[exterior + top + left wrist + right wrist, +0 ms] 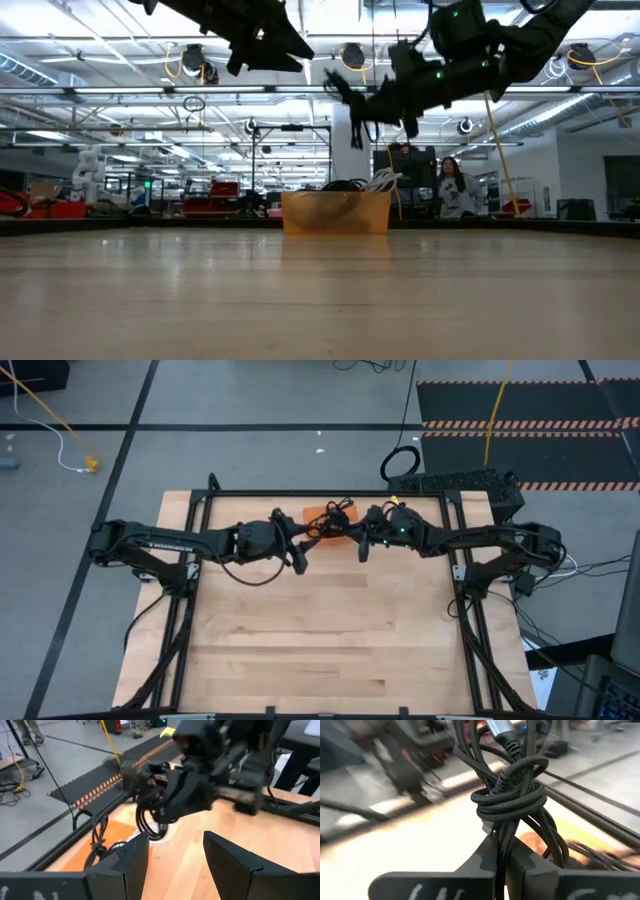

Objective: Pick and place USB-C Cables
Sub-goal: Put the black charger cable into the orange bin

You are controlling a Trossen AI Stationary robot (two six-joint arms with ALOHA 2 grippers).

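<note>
Pinching a black cable [512,795] between closed fingers, the right gripper [362,548] hangs raised over the right part of the orange bin [322,515] at the table's far edge, likely carrying the coil away. Other cables [335,512] lie in the bin. Left gripper [299,563] hovers close, fingers apart.

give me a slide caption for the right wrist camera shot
Right hand shut on a knotted black USB-C cable bundle, lifted above the wooden table.
</note>
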